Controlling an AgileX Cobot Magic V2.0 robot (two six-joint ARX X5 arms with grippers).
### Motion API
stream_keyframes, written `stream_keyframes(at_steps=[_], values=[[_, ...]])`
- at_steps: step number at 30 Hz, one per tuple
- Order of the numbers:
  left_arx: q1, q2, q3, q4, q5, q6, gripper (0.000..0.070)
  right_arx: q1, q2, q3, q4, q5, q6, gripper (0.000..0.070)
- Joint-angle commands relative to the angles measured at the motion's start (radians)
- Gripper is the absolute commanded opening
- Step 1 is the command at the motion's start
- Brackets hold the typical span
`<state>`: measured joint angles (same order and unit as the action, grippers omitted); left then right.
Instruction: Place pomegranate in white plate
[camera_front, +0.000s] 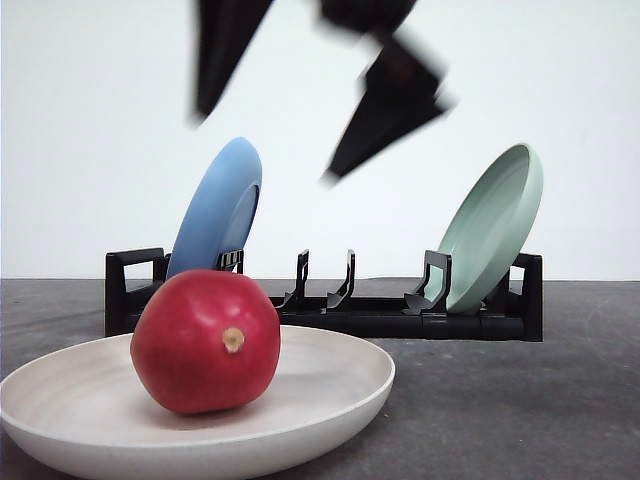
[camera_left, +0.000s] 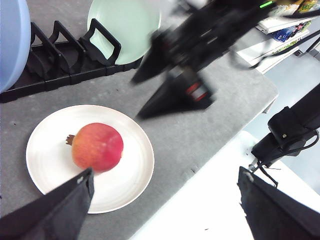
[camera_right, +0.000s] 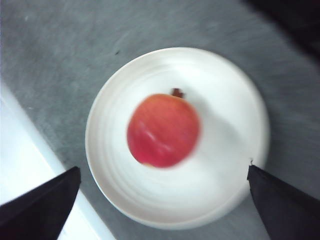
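Observation:
The deep-red pomegranate (camera_front: 205, 340) lies in the white plate (camera_front: 335, 395) at the near left of the table, its tan nub facing the front camera. My right gripper (camera_front: 265, 147) hangs open well above the fruit, blurred, with nothing between its fingers. From its wrist I look straight down on the pomegranate (camera_right: 163, 130) near the middle of the white plate (camera_right: 225, 100), with the right gripper (camera_right: 164, 169) spread wide. My left gripper (camera_left: 165, 172) is open and empty, raised off to the side of the plate (camera_left: 125, 175) and the pomegranate (camera_left: 98, 147). The right gripper (camera_left: 136, 100) shows blurred there.
A black dish rack (camera_front: 330, 315) stands behind the plate. A blue plate (camera_front: 220, 205) stands on edge at its left end and a pale green plate (camera_front: 495, 225) at its right. The grey table's edge (camera_left: 220, 150) runs close beside the white plate.

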<state>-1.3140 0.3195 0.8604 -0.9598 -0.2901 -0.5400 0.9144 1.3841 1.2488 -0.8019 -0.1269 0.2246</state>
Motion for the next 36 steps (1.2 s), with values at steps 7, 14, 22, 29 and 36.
stream_keyframes(at_steps=[7,14,22,29,36], values=[[-0.015,0.003,0.008,0.013,-0.063,0.010,0.0555,0.008,-0.302,-0.024,-0.083,0.183,-0.020,0.0700],[-0.015,0.003,0.008,0.013,-0.199,0.082,0.0555,0.008,-0.611,-0.256,0.011,0.275,0.024,0.0700],[-0.015,0.003,0.008,0.017,-0.340,0.122,0.0555,0.008,-0.874,-0.493,0.174,0.368,0.127,0.0700],[-0.015,0.003,0.008,0.018,-0.400,0.121,0.0506,0.008,-0.903,-0.507,0.235,0.366,0.133,0.0688],[-0.015,0.003,0.008,0.013,-0.399,0.132,0.0000,0.008,-0.889,-0.507,0.237,0.364,0.135,0.0033]])
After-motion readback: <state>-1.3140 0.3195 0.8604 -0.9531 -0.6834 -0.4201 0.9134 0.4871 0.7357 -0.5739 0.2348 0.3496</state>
